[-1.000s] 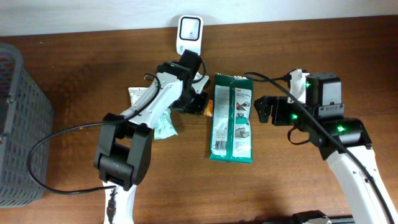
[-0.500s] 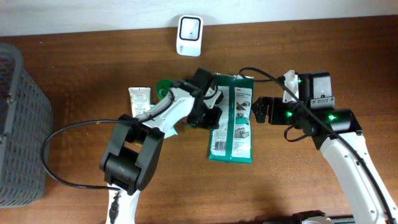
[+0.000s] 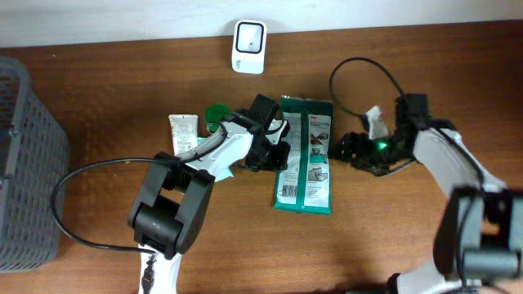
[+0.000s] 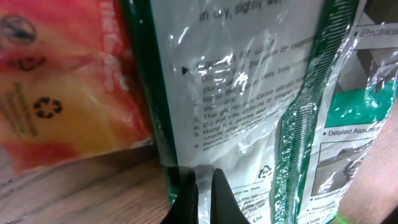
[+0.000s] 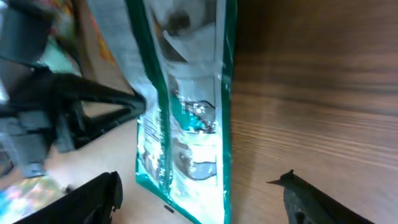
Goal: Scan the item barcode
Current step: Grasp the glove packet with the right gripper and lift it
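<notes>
— Look first from above. Where is the green packet point(image 3: 305, 155)?

— It lies flat on the wooden table point(image 3: 409, 245), between the two pincers. The left pincer point(image 3: 278, 155) is at one long edge of it. The right pincer point(image 3: 343, 149) is just beside the other long edge.

— And the scanner point(image 3: 248, 37)?

— It is well apart from both pincers, at the far edge of the table, beyond the left pincer. On the side of the left pincer away from the packet I see a small white sachet point(image 3: 184, 129) and a green round thing point(image 3: 216, 113). A grey basket point(image 3: 24, 163) stands much further out on that same side.

— Now the camera on the left wrist.

— The left pincer point(image 4: 199, 190) is fully closed, with its two fingers pressed together. The tips are against the left long edge of the green packet point(image 4: 249, 93). Whether a bit of the film is caught between them, I cannot tell. To the left of the tips lies an orange-red packet point(image 4: 56, 81), touching the green one.

— And the right wrist?

— The right pincer point(image 5: 199, 183) stands wide, one finger at each lower corner of the view, and it holds nothing. The green packet point(image 5: 186, 124) lies in front of it, with its near end showing in the gap between the fingers, down on the table. I see no finger touching it. Beyond the packet, on the left, the black left arm point(image 5: 68, 118) reaches to the packet's far edge.
</notes>
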Controlling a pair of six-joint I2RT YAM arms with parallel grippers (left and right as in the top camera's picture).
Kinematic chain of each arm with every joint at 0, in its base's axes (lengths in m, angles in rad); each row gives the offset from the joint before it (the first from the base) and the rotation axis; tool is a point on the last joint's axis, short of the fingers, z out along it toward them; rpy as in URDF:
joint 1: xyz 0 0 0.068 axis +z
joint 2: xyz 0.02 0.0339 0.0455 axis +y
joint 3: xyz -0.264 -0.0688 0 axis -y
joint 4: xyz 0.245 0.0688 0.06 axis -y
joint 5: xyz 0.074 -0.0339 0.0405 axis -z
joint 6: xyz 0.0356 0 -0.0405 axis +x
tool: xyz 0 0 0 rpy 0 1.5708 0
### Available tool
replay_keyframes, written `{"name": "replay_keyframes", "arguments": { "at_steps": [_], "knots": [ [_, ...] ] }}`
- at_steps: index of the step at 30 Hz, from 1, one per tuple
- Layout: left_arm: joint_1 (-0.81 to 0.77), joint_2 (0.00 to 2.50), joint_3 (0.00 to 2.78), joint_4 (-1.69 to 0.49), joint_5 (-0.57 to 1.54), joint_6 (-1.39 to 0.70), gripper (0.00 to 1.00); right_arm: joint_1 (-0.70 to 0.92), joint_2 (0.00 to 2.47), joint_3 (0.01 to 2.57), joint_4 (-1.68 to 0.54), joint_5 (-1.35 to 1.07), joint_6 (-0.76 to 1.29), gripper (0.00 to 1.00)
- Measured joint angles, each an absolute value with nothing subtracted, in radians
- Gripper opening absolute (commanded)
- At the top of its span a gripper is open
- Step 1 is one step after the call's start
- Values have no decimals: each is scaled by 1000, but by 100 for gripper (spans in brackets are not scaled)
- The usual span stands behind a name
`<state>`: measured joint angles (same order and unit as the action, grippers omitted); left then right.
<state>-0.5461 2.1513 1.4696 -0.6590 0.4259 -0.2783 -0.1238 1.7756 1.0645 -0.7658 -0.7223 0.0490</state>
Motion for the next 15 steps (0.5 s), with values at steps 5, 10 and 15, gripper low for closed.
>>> {"name": "replay_keyframes", "arguments": {
  "at_steps": [5, 10, 15],
  "knots": [
    [-546, 2151, 1470, -659, 426, -279, 0, -124, 1911, 1064, -719, -815, -12, 80],
    [-546, 2151, 1470, -659, 423, -281, 0, -124, 1931, 1040, -582, -896, -15, 73],
    [-546, 2151, 1470, -659, 422, -281, 0, -70, 1943, 1006, -455, -934, 101, 64]
  ]
}}
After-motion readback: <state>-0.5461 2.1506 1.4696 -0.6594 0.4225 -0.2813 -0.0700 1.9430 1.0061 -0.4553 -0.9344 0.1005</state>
